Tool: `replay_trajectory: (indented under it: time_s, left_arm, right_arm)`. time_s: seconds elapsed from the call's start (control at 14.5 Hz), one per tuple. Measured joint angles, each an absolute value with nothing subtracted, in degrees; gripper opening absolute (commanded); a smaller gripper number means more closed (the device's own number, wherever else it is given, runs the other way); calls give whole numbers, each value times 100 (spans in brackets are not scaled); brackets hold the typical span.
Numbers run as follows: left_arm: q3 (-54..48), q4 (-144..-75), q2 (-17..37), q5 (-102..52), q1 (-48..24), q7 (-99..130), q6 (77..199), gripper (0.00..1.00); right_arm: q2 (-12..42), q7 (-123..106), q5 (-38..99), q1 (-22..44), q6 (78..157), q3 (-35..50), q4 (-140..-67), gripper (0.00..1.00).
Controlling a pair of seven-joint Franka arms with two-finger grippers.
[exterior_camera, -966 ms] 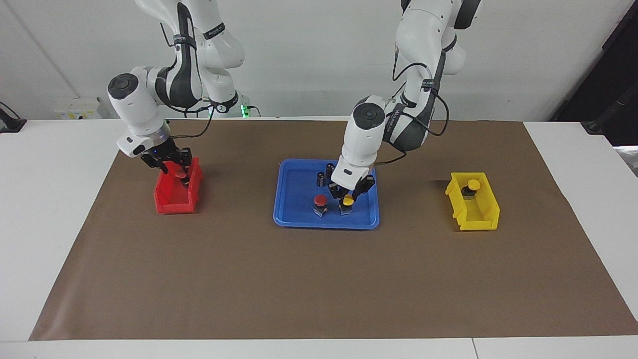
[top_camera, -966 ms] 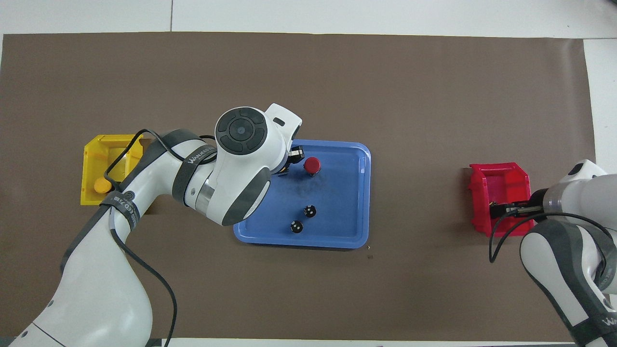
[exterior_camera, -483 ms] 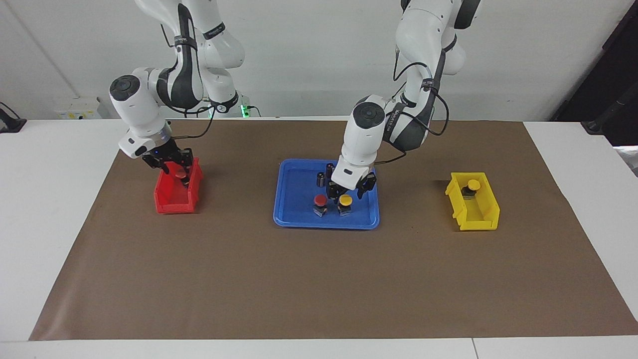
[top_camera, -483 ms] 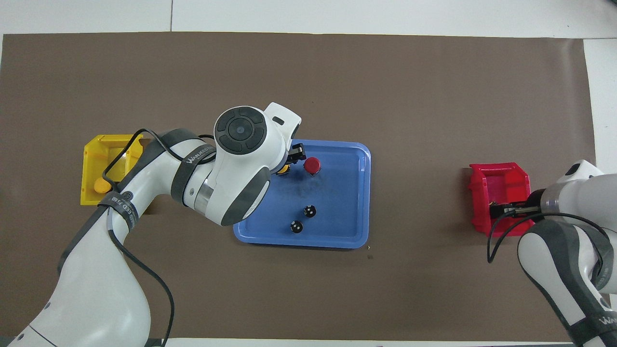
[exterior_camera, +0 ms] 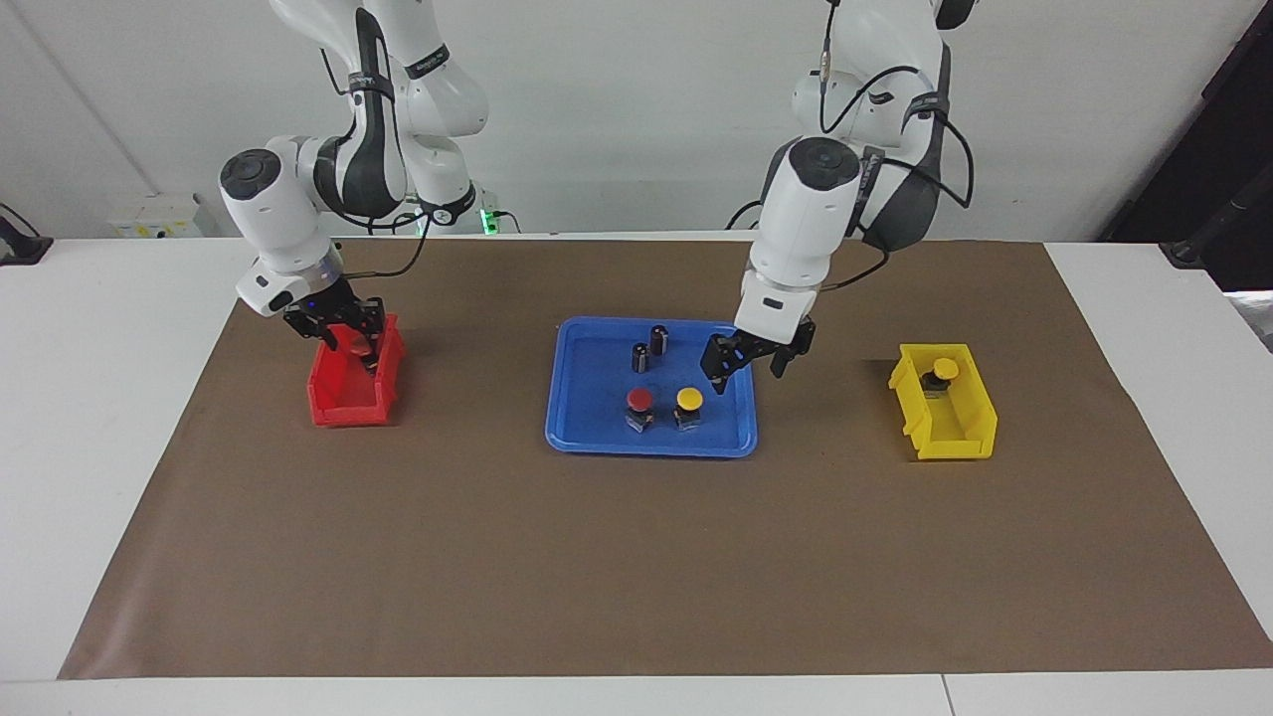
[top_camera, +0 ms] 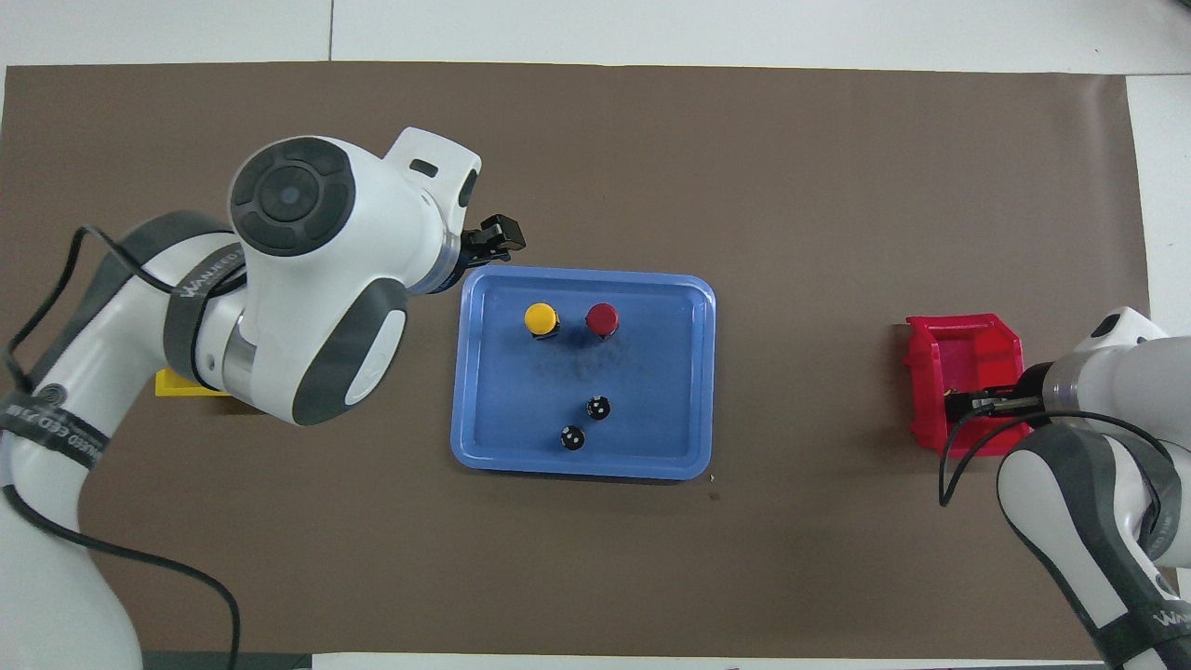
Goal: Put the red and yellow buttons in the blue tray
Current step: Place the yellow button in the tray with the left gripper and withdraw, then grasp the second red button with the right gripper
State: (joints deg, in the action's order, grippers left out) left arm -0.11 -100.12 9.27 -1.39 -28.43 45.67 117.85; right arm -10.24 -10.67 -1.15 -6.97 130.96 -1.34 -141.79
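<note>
The blue tray (exterior_camera: 587,433) (top_camera: 693,372) lies mid-mat. On it stand a red button (exterior_camera: 638,400) (top_camera: 602,318) and a yellow button (exterior_camera: 689,399) (top_camera: 540,318) side by side. A second yellow button (exterior_camera: 944,370) sits in the yellow bin (exterior_camera: 960,438). My left gripper (exterior_camera: 744,370) (top_camera: 498,240) hangs open and empty over the tray's rim at the left arm's end. My right gripper (exterior_camera: 343,336) (top_camera: 958,407) is down in the red bin (exterior_camera: 338,408) (top_camera: 968,340), closing around the second red button (exterior_camera: 353,345).
Two dark capless cylinders (exterior_camera: 658,338) (exterior_camera: 641,356) stand on the tray, nearer to the robots than the buttons. In the overhead view the left arm covers most of the yellow bin (top_camera: 186,383). A brown mat (exterior_camera: 636,557) covers the table.
My left gripper let go of the yellow button on the tray, opened, rose and swung toward the left arm's end. My right gripper stayed in the red bin.
</note>
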Motion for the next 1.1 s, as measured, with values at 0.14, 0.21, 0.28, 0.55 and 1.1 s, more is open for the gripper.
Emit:
replay_trajectory:
  time_s: [0.14,0.21,0.28,0.55,1.1]
  left_arm:
    - [67,-9999,646,-130,-2486,4056,11304,100]
    - [90,-9972,495,-131,-2186,3430,10936,100]
    - [112,-9887,364,-139,-1833,2727,10525,100]
    - [158,-9399,157,-154,-635,472,9538,100]
    - [221,-9415,167,-154,-135,-715,9497,100]
  right_arm:
    - [-973,-1067,-115,-696,13101,-134,-14190,60]
    - [-945,-1067,-115,-696,13129,-134,-14191,56]
    - [-919,-1067,-115,-696,13182,-134,-14192,49]
    - [-899,-1067,-115,-691,13210,-132,-14199,19]
    - [-892,-1080,-129,-690,11893,-110,-13258,19]
